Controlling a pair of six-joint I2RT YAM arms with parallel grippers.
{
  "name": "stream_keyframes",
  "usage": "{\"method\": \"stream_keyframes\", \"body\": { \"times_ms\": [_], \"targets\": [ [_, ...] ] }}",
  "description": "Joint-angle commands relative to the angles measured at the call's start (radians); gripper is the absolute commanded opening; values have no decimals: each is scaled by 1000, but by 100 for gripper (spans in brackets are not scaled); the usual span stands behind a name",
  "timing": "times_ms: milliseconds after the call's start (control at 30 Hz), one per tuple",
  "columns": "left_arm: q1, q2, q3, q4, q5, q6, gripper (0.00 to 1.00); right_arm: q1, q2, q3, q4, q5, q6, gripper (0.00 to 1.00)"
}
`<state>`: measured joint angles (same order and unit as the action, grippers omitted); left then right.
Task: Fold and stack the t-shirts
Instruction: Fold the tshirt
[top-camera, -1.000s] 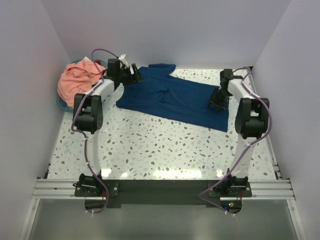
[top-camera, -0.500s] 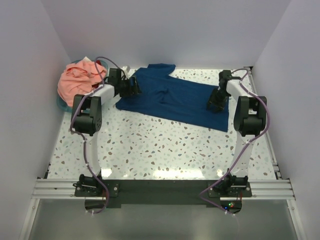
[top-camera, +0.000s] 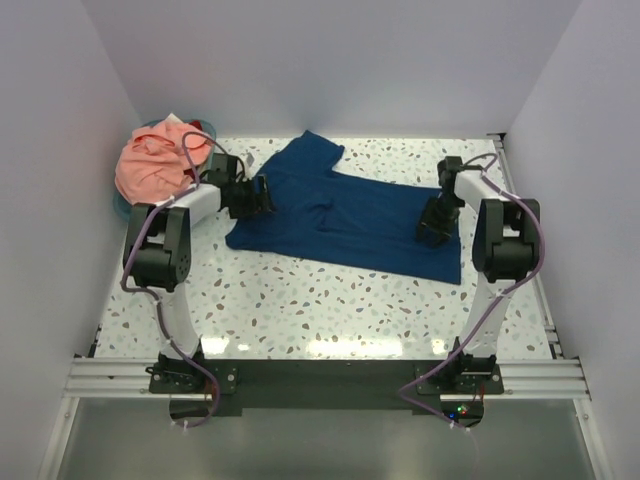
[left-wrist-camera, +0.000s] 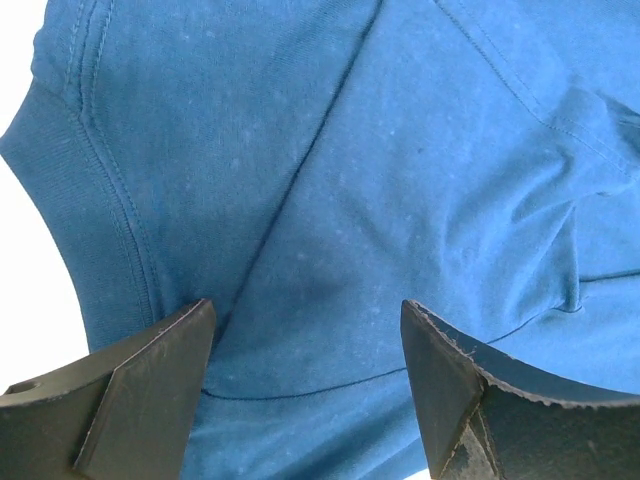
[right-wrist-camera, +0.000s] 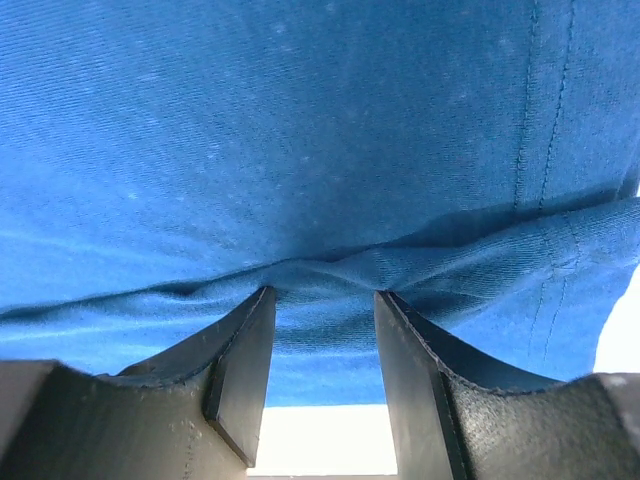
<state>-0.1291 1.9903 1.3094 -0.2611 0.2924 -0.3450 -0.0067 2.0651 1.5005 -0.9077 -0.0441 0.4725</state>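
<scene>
The navy blue t-shirt (top-camera: 340, 210) lies spread across the back of the table, its print not showing. My left gripper (top-camera: 262, 195) hovers over its left part. In the left wrist view the gripper (left-wrist-camera: 308, 312) stands wide open above smooth navy cloth (left-wrist-camera: 400, 180), with the ribbed collar (left-wrist-camera: 70, 190) at the left. My right gripper (top-camera: 432, 225) is down on the shirt's right end. Its jaws (right-wrist-camera: 322, 295) stand half apart, tips pressed on a bunched ridge of the cloth (right-wrist-camera: 320, 275). The salmon-pink t-shirt (top-camera: 150, 162) is heaped at the back left.
The pink shirt sits in a round teal basket (top-camera: 120, 208) in the back left corner. White walls close in on three sides. Speckled tabletop (top-camera: 320, 310) stretches between the shirt and the arm bases on the black rail (top-camera: 320, 375).
Both grippers moved toward the near edge and the navy shirt slid with them. Its upper left part now lies flatter, and the left gripper has dropped from the collar area onto the shirt's left side.
</scene>
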Motion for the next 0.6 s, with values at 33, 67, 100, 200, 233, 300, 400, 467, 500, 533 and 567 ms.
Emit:
{"method": "stream_keyframes", "body": {
  "times_ms": [33,67,100,200,233,300,400,467,500,533,567],
  "targets": [
    [-17,-54,-111,-217,-68,-18,81,-1,-11,-95,-88,46,5,49],
    [-29,-68,-122,-234,-68,-19,81,-1,-16,-103,-88,46,3,49],
    [-33,-83,-136,-242,-68,-20,81,-1,-19,-103,-86,46,3,49],
    [-53,-125,-122,-270,-71,-15,81,-1,-23,-85,-85,47,-3,49],
    [-58,-134,-108,-279,-73,-14,81,-1,-29,-62,-86,21,-6,49],
    [-58,-125,-32,-297,-79,-12,81,-1,-33,-31,-95,16,-11,49],
    [-58,-96,130,-326,-101,-5,81,-1,-42,52,-118,38,-14,50],
    [-58,-39,221,-307,-99,-3,81,-3,-22,122,-138,65,-8,51],
    [-58,14,310,-299,-87,-3,81,-3,-14,142,-140,67,-8,51],
    [-58,43,353,-278,-78,-6,82,-3,-8,168,-128,64,-9,51],
    [-58,73,393,-268,-67,-11,82,-4,10,178,-119,52,-9,51]
  ]
}}
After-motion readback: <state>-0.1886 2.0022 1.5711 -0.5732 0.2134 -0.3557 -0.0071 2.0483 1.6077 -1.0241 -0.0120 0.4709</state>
